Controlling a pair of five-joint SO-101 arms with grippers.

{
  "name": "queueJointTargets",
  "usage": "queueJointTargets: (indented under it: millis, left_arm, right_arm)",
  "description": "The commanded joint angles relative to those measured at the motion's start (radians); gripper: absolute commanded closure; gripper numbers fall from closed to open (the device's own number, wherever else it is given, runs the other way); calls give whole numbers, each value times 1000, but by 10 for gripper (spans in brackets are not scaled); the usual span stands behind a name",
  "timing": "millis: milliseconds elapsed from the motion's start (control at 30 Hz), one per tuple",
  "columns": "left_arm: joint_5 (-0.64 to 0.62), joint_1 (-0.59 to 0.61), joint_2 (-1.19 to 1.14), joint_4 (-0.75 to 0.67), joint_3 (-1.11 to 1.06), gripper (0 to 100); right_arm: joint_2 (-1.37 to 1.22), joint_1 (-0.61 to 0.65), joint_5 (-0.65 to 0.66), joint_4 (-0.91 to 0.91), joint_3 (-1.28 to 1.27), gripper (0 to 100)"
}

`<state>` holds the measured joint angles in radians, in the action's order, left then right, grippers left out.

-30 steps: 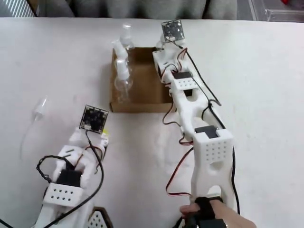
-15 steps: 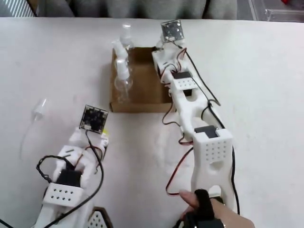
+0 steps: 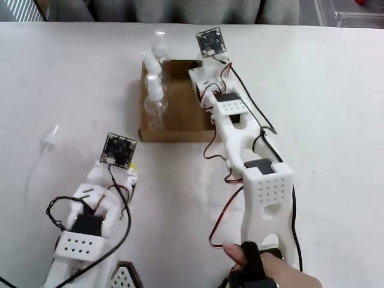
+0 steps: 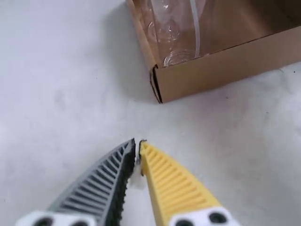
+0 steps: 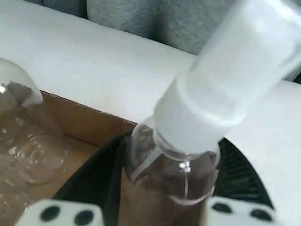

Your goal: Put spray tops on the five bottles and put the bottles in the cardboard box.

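The cardboard box [image 3: 180, 114] lies open at mid table. Clear bottles with white spray tops [image 3: 155, 90] line its left side; in the left wrist view one bottle [image 4: 171, 28] shows inside the box corner [image 4: 160, 82]. My right gripper [image 5: 174, 141] is shut on a clear bottle [image 5: 176, 174] that carries a white spray top [image 5: 225, 84], held tilted over the box's far right corner [image 3: 201, 66]. Near the box's front left corner, my left gripper [image 4: 138, 143] is shut on nothing just above the table.
A loose spray top with its tube [image 3: 50, 137] lies on the table far to the left. The right arm [image 3: 240, 132] stretches along the box's right side. The far box wall [image 5: 80, 113] and other bottles [image 5: 23, 141] are close to the held bottle.
The right wrist has shifted slightly left over the box with the bottle still in its jaws. The left arm has not moved.
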<state>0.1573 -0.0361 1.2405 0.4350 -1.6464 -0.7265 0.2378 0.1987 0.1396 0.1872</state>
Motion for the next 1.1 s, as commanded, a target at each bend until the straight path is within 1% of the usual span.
queueJointTargets:
  millis: [0,667,800,933,1067]
  left_arm:
    - [8,-12,19,-34,8,980]
    - [8,-12,19,-34,8,980]
    - [8,-12,19,-34,8,980]
    - [8,-12,19,-34,8,980]
    - [8,-12,19,-34,8,980]
  right_arm:
    - [-5,-7,26,-2,-8,812]
    - [-5,-7,37,2,-8,810]
    - [-5,-7,89,2,-9,810]
    - [-2,-5,98,-5,-29,808]
    - [-4,-5,98,-5,-34,741]
